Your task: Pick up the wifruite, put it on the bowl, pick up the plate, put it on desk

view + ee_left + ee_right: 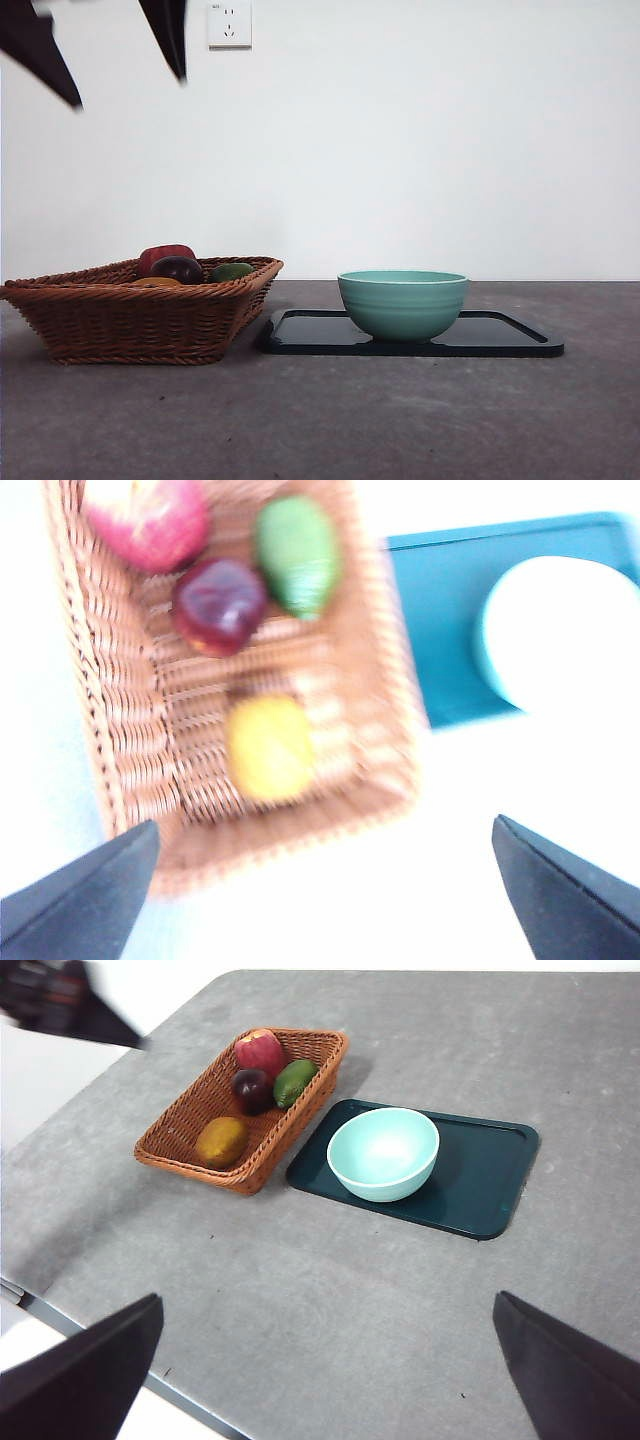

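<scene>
The orange wifruite [268,747] lies in a brown wicker basket [130,740] and also shows in the right wrist view [221,1141]; in the front view only its top [155,282] peeks over the rim. The mint-teal bowl [403,303] is empty and stands on a dark flat plate [505,337] on the grey desk [400,420]. My left gripper [320,880] is open and empty, high above the basket; its black tips show at the top left of the front view [128,90]. My right gripper [320,1360] is open and empty, high and well back from everything.
The basket [140,310] stands just left of the plate [480,1175] and also holds a red fruit [259,1051], a dark red-purple fruit [251,1088] and a green fruit [294,1081]. The desk's front edge [90,1345] lies near my right gripper.
</scene>
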